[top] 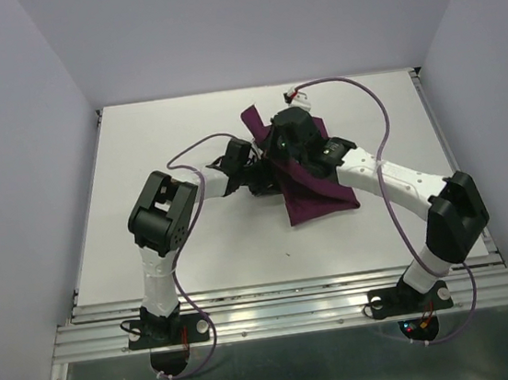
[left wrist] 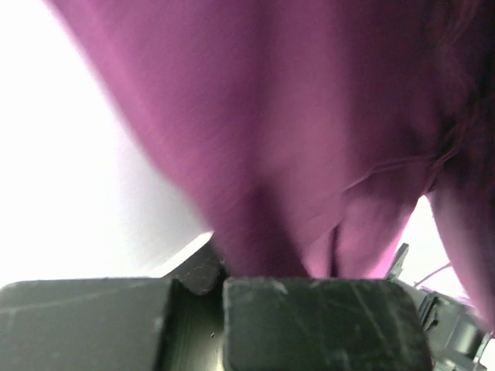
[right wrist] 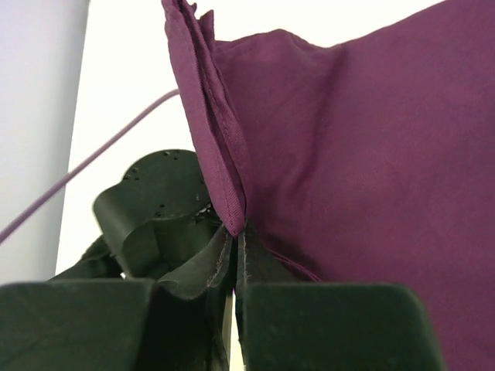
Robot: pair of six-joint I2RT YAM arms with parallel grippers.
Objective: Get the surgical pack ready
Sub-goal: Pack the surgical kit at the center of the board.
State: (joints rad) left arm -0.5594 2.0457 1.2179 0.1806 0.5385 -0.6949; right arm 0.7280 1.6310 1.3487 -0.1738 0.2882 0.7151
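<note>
At the near edge of the white bench (top: 164, 136), 2 robot arms are bolted side by side onto aluminium rails (top: 288, 314). The left arm (top: 163, 215) rises from its base and bends inward toward the middle of the bench. The right arm (top: 402, 186), white with black joints, does the same from the other side. A thin purple cable (top: 379, 114) loops over the right arm.

Between the arms, about mid-bench, is a bunched purple cloth (top: 320, 196). Its lower part lies crumpled on the bench toward the right arm. Its upper part is gathered up where the 2 arms meet, and 1 corner pokes upward on the far side.

The right gripper (right wrist: 236, 236) is closed tight, pinching a folded, hemmed edge of the purple cloth that stands up from its fingertips. The left gripper (top: 254, 173) is just beside it, also closed. In its own wrist view the fabric fills the frame and runs down between its fingers, so it appears to be gripping the purple cloth too.

Beyond the bench stand plain pale walls (top: 243, 24).
</note>
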